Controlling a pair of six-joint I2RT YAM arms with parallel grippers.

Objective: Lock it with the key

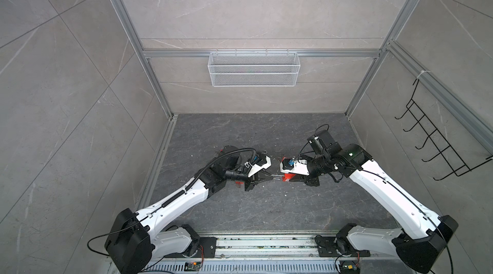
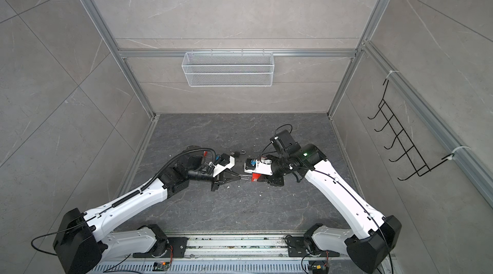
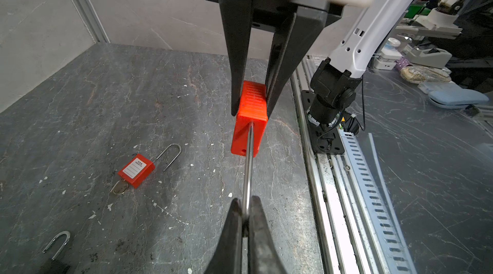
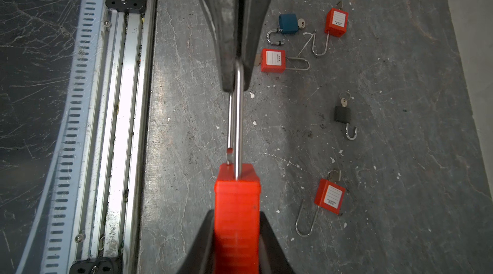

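Note:
A red padlock with a long steel shackle hangs between both arms above the dark floor. My right gripper is shut on the padlock's red body. My left gripper is shut on the bend of the shackle. One shackle leg sits in the body; the other ends just above it, and an empty hole shows in the body's top. Both top views show the left gripper and the padlock mid-floor. This padlock's key is hidden.
Several other padlocks with keys lie open on the floor: red ones, a blue one and a black one. A wire basket hangs on the back wall, a black hook rack on the right wall.

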